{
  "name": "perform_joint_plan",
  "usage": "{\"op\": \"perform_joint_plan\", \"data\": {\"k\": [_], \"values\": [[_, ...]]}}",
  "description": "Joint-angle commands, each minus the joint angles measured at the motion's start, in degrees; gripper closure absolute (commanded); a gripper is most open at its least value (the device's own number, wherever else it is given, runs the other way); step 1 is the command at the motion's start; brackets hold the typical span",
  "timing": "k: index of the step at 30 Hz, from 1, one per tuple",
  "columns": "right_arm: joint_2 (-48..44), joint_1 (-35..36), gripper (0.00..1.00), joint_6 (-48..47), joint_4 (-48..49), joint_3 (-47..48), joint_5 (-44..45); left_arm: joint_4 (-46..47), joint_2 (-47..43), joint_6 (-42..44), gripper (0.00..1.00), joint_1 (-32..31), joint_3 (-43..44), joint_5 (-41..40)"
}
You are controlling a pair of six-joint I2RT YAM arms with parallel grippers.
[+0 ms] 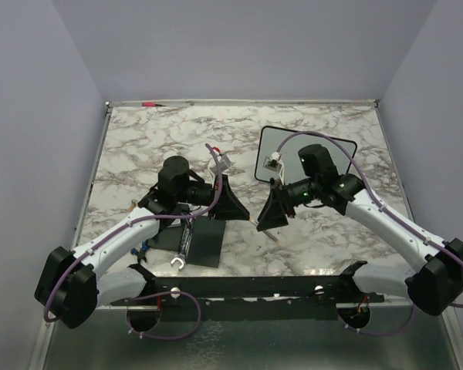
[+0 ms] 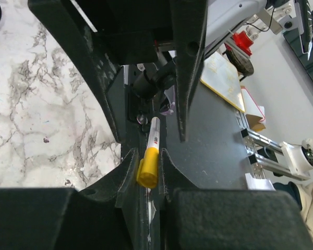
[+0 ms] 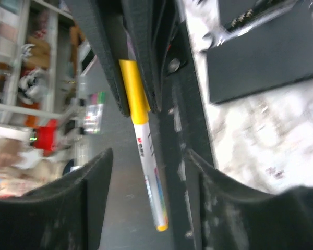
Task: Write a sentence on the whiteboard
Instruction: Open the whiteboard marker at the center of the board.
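The left gripper [image 2: 147, 169] is turned inward and clamped on a marker [image 2: 154, 136]; the right gripper [image 3: 146, 156] is pointed toward it and spread wide

White shells between black joint housings clothe the left arm [image 1: 116, 243] and right arm [image 1: 386, 223], each trailing a purple cable [image 1: 324, 133]. The left gripper [image 2: 147, 159] and right gripper [image 3: 146, 161] have matte black fingers [image 2: 122, 179].

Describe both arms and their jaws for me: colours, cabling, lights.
The left arm and right arm match: white links between bulky black joint housings, a purple cable along each. Jaws are matte black, wedge-shaped plates. Small green lights show on the right wrist.
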Motion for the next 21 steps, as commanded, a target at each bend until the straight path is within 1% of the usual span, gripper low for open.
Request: {"op": "perform_joint_plan", "data": {"k": [1,3,5,7,10,12,14,16,18,21], "values": [[-6.1,0.3,0.31,11.1,16.7,-3.3,6.1,3.6,-3.4,0.2,1.0,1.1,-0.5,-4.1],[-9.3,0.4,0.22,15.1,20.4,-5.4,13.2,7.5,-4.9,-2.4,1.0,2.4,-1.6,-6.4],[-12.8,0.3,0.19,18.9,24.6,-8.3,20.1,13.0,-6.4,-6.2,1.0,3.9,-3.2,-8.9],[-16.8,0.2,0.16,24.0,32.8,-13.2,24.9,18.5,-8.0,-10.2,1.0,5.4,-5.2,-12.5],[-22.3,0.0,0.13,31.8,46.2,-20.4,29.1,25.8,-10.1,-14.7,1.0,6.2,-8.0,-18.5],[-23.7,-0.1,0.13,36.1,55.0,-23.7,29.7,31.9,-11.0,-18.8,1.0,6.4,-9.9,-22.3],[-23.2,-0.1,0.12,41.1,67.2,-26.1,29.1,40.4,-11.2,-24.7,1.0,6.7,-12.4,-25.5],[-21.2,-0.1,0.12,45.2,74.6,-26.8,27.6,46.4,-10.4,-28.6,1.0,6.8,-12.9,-26.4],[-19.2,-0.1,0.12,46.0,75.6,-25.6,25.9,47.9,-9.5,-30.4,1.0,6.8,-12.2,-25.5],[-17.5,-0.1,0.15,44.5,73.6,-23.3,24.7,48.2,-9.2,-30.5,1.0,6.8,-12.0,-23.8]]}}
